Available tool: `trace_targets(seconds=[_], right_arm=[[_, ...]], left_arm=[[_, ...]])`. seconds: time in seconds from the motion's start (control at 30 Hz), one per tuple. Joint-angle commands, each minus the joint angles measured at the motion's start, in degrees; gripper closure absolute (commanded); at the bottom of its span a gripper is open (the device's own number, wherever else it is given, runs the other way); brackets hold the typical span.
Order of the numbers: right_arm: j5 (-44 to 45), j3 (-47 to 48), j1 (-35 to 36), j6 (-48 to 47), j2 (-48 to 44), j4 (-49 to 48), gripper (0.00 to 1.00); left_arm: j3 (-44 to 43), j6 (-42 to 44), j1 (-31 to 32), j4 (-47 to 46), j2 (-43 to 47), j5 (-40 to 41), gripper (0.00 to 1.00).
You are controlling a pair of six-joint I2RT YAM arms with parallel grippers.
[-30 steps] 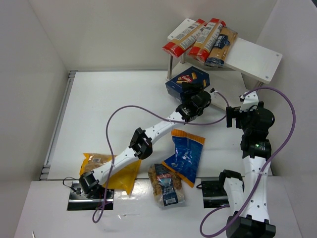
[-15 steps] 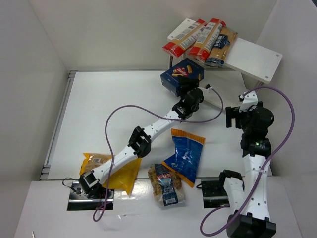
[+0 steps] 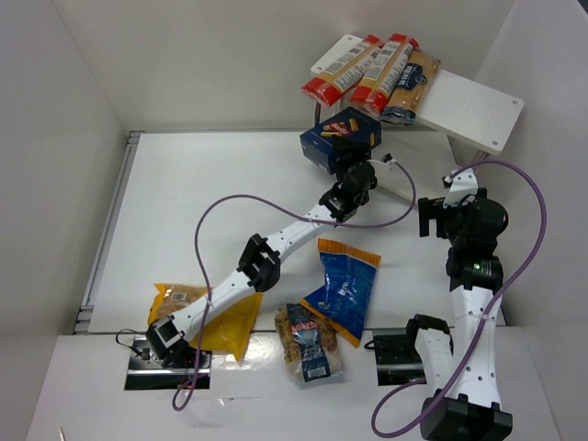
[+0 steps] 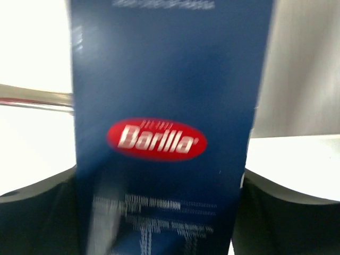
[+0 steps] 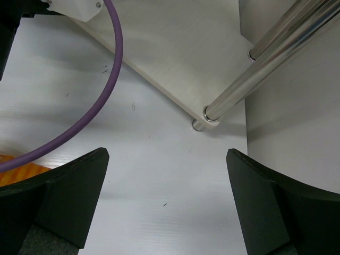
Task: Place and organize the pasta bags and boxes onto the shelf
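Top external view: the left gripper (image 3: pixel 351 167) is letting go of the dark blue Barilla pasta box (image 3: pixel 342 138) between its jaws at the left end of the shelf (image 3: pixel 478 106), near the surface's far edge. The right gripper (image 5: pixel 167 154) is hovering beside a shelf leg (image 5: pixel 249 79), its jaws standing wide apart.

**White table (image 3: pixel 184 202), shelf (image 3: pixel 473 106) at far right**

Three long pasta packs (image 3: pixel 386 64) lie side by side on the left part of the shelf's top board. On the table near its near edge lie a yellow bag (image 3: pixel 230 326), a clear bag (image 3: pixel 310 342) and a blue bag (image 3: pixel 344 285).
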State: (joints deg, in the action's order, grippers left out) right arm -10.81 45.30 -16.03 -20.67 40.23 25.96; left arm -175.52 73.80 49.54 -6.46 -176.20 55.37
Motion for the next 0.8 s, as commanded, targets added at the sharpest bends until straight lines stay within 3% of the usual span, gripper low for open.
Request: trace_targets(seconds=[0.0,0.17,0.53,0.77], right_arm=[[-0.7,0.7,-0.5,-0.4,-0.1,0.0,0.00],[-0.7,0.7,-0.5,-0.4,-0.1,0.0,0.00],[-0.7,0.7,-0.5,-1.0,-0.1,0.5,0.00],[-0.7,0.7,-0.5,-1.0,0.4,0.5,0.00]], left_arm=[[-4.3,2.4,0.2,-11.4,1.3,-1.1,0.11],[-4.3,4.2,0.2,-13.8,-0.5,-3.3,0.01],[-4.3,5.6,-0.3,-17.9,-1.6,-8.4,0.00],[-4.3,1.1,-0.3,-16.6,0.9,-11.6,0.00]])
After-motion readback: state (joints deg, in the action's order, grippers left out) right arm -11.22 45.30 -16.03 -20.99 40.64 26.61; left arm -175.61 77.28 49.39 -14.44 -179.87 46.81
